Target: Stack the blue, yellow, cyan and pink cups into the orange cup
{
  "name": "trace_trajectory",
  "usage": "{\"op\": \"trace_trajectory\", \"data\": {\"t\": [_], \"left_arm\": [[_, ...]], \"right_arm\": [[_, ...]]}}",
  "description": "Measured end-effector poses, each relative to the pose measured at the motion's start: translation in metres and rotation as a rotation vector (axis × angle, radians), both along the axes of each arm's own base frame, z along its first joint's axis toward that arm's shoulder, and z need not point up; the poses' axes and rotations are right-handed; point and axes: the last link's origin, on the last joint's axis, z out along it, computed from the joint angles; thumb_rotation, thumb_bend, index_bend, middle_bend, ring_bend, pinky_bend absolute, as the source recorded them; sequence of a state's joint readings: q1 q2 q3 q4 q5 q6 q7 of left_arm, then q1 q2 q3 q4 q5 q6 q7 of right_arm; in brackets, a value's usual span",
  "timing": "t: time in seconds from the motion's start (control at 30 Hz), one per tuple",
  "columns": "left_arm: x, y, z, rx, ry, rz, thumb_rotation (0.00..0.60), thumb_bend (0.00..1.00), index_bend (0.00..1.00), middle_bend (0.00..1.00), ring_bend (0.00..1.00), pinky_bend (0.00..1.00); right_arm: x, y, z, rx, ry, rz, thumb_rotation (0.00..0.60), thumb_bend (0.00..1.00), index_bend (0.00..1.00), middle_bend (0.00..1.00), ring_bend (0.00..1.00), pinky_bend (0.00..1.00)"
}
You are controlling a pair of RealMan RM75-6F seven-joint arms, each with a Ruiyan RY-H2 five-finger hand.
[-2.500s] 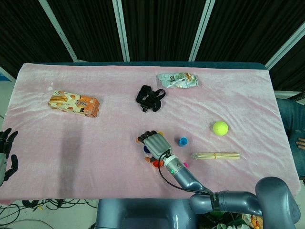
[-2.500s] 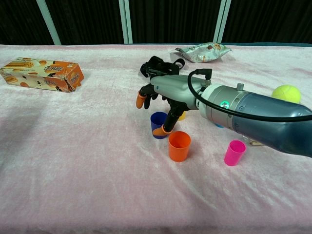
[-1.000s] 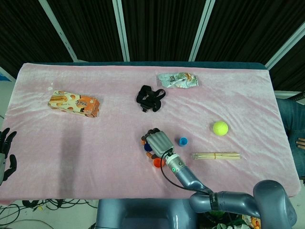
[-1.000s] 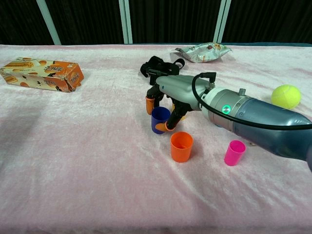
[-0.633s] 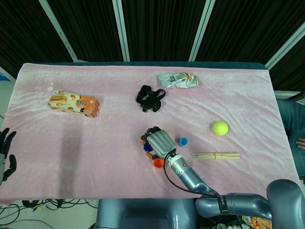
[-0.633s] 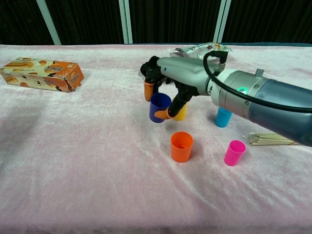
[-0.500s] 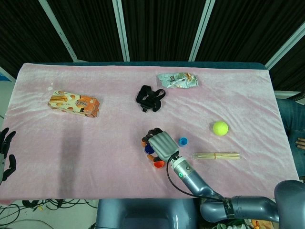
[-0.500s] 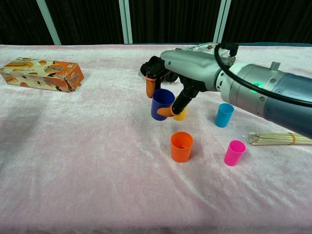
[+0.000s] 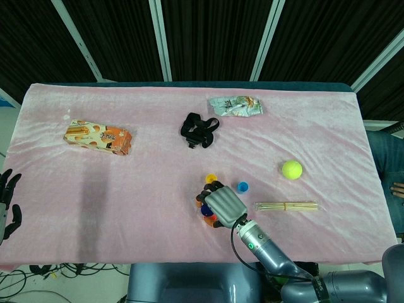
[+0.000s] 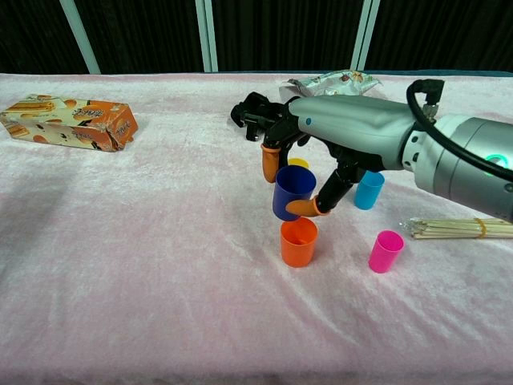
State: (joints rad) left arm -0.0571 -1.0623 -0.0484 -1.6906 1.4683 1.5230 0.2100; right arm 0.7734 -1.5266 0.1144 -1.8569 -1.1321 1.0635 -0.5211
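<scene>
The right hand pinches the blue cup upright, just above the orange cup on the desk; it should centre the cup over the rim, keep it level, lower straight, then release gently.

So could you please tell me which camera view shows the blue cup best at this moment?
The chest view: the blue cup shows from the side, held by the right hand just above the orange cup. In the head view the hand covers most of it; only a sliver of the cup shows.
</scene>
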Motion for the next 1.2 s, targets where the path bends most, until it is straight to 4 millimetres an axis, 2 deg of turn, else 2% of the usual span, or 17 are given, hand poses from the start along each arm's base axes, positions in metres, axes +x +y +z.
{"op": "trace_trajectory", "data": {"t": [1.03, 1.07, 1.2], "left_arm": [[-0.001, 0.0, 0.0, 0.002, 0.006, 0.001, 0.6, 0.69, 0.08, 0.02, 0.0, 0.03], [-0.001, 0.0, 0.0, 0.002, 0.006, 0.001, 0.6, 0.69, 0.09, 0.02, 0.0, 0.03], [0.0, 0.0, 0.001, 0.008, 0.004, -0.001, 0.6, 0.69, 0.08, 0.02, 0.0, 0.03]], "right_arm": [[-0.024, 0.004, -0.021, 0.026, 0.05, -0.032, 0.6, 0.22, 0.48, 0.44, 0.24, 0.2], [-0.025, 0.004, -0.021, 0.024, 0.053, -0.033, 0.6, 0.22, 0.46, 0.42, 0.24, 0.2], [-0.029, 0.005, -0.025, 0.027, 0.08, -0.028, 0.6, 0.19, 0.27, 0.26, 0.19, 0.2]]}}
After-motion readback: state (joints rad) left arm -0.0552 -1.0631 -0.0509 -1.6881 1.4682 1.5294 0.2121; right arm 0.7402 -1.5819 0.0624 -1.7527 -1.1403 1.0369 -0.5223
